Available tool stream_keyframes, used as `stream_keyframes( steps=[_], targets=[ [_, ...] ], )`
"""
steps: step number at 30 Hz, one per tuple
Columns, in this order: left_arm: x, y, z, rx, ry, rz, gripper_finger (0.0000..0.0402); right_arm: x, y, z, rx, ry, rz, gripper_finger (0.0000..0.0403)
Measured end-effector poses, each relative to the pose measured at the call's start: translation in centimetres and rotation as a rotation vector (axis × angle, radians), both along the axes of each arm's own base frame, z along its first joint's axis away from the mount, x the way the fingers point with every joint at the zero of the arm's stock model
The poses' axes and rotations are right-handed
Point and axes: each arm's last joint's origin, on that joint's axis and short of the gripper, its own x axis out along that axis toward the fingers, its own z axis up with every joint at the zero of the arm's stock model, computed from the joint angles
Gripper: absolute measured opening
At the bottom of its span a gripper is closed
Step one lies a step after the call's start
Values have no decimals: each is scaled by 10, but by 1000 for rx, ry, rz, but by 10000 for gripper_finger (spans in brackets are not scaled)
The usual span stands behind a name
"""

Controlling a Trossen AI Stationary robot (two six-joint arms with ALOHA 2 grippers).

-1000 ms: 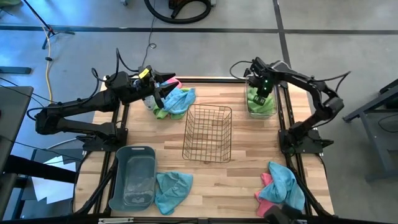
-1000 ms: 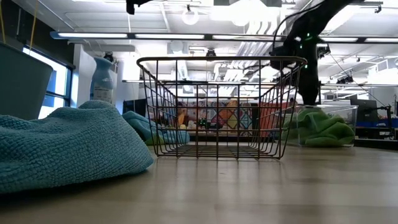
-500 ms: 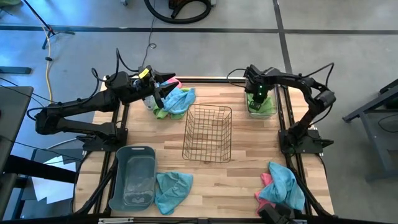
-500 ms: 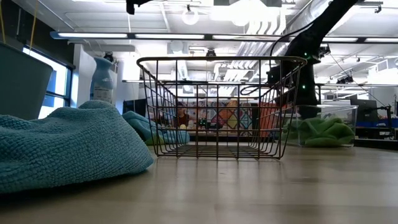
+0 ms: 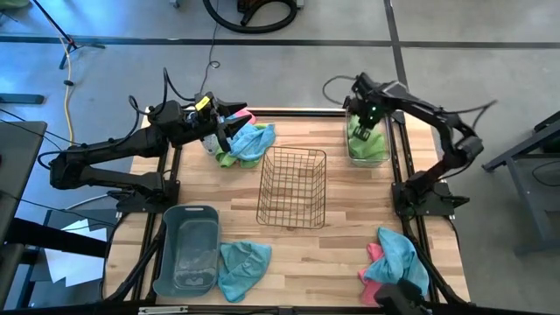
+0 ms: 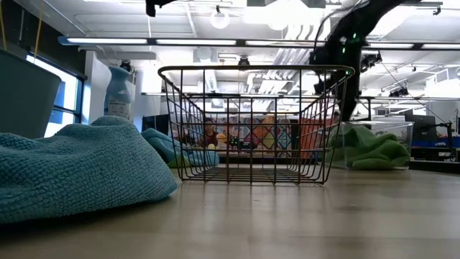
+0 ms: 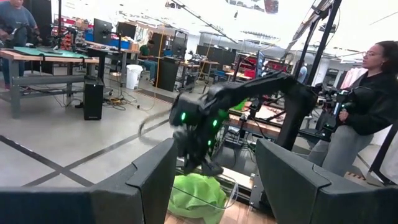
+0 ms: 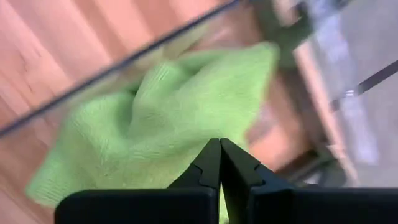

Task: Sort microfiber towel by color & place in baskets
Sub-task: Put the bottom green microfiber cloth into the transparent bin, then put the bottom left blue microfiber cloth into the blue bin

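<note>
Green microfiber towel (image 5: 361, 138) now lay in the clear plastic bin (image 5: 382, 156) at the table's far right corner; the right gripper (image 5: 362, 110), fingers pressed together and empty, had lifted clear.

High view: straight down over the whole tabletop (image 5: 341, 184). Low view: level at tabletop height, close in front of the wire basket (image 6: 251, 122). Both share that basket. Wrist views look past their own fingers toward the clear bin (image 7: 205, 196).

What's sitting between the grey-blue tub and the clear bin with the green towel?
The wire basket stands between them, empty, as the high view shows.
</note>
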Motion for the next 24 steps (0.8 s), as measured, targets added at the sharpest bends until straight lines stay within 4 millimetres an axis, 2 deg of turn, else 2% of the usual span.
stream_keyframes(
  steps=[4, 9, 14, 20, 24],
  targets=[
    [0, 0, 0, -1, 0, 5, 209, -4, 5, 34, -80, -102, -41, 0],
    [0, 0, -1, -2, 7, 7, 209, -10, 23, 68, -50, -365, -27, 0],
    [0, 1, -6, -19, 59, 31, 209, -16, 55, 97, -3, -623, 46, 0],
    [0, 1, -14, -37, 144, 33, 209, -20, 96, 123, -28, -760, 101, 0],
    [0, 1, -17, -5, 192, 33, 209, -18, 116, 134, -8, -847, 110, 0]
  ],
)
